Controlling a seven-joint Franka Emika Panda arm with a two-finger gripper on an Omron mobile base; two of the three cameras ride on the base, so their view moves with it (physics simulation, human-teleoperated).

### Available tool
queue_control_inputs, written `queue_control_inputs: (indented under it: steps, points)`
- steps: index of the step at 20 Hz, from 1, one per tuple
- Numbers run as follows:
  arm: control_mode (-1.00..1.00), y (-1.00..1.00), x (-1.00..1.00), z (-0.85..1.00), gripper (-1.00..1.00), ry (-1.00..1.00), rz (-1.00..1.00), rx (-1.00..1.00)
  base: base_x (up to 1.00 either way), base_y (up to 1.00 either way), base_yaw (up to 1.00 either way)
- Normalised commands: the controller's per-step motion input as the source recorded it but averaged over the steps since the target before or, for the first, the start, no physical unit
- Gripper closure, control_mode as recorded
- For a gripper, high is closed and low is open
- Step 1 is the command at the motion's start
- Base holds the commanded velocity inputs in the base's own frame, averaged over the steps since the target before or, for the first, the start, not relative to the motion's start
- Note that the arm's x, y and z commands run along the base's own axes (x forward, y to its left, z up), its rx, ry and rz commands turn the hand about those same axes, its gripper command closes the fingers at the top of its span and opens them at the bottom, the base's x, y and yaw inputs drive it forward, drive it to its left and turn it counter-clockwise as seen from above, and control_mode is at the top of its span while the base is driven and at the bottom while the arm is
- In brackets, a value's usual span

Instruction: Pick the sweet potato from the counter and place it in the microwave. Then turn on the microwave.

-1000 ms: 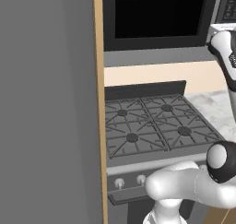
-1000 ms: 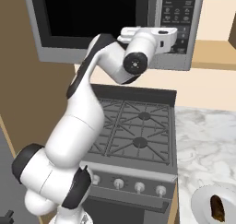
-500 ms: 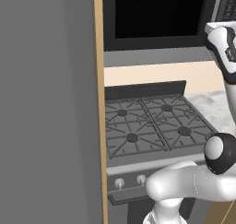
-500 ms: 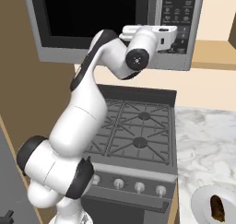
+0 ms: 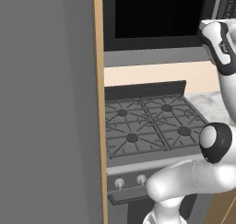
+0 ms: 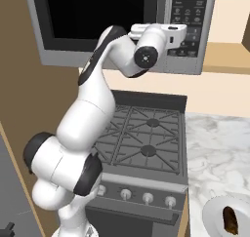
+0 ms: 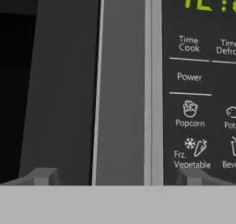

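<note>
Up against the front of the microwave [image 6: 122, 26], at the seam between its dark glass door and the button panel [image 7: 198, 94] on the right, your gripper [image 7: 115, 179] sits very close to the appliance. In the hand view you see one grey fingertip [image 7: 42, 176] low on the door side and the other low on the panel side, so the fingers are spread wide with nothing between them. Whether they touch the microwave face, you cannot tell. The grey vertical trim [image 7: 122, 85] of the door edge runs straight up between the two tips. On the panel you can read "Time Cook", "Power", "Popcorn" and "Frz. Vegetable", with green clock digits at the top.

From the right base view your arm [image 6: 97, 114] rises from the lower left, bends at a dark elbow joint and reaches level toward the panel, the hand lying across the lower part of the buttons. The microwave door looks shut, its glass black.

Below the microwave you have the gas stove [image 6: 146, 138] with its dark grates and a row of knobs along the front. To the right of the stove lies the marbled bench [image 6: 215, 153]. The sweet potato [image 6: 230, 220] rests on a white plate [image 6: 212, 216] at the near right corner of that bench, well apart from your gripper. In the left base view a tall grey cabinet side [image 5: 46, 103] stands left of the stove.
</note>
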Motion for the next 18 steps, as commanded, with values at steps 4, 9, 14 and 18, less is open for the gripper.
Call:
queue_control_inputs:
  steps: [4, 9, 14, 18]
  points:
    - [-1.0, 0.0, 0.29, 0.0, -1.0, 0.0, 0.0, 0.0, 0.0, 0.0, 0.0]
    - [-1.0, 0.0, 0.19, 0.0, -1.0, 0.0, 0.0, 0.0, 0.0, 0.0, 0.0]
    - [-1.0, 0.0, 0.0, 0.0, 1.0, 0.0, 0.0, 0.0, 0.0, 0.0, 0.0]
    - [-1.0, 0.0, 0.0, 0.0, 1.0, 0.0, 0.0, 0.0, 0.0, 0.0, 0.0]
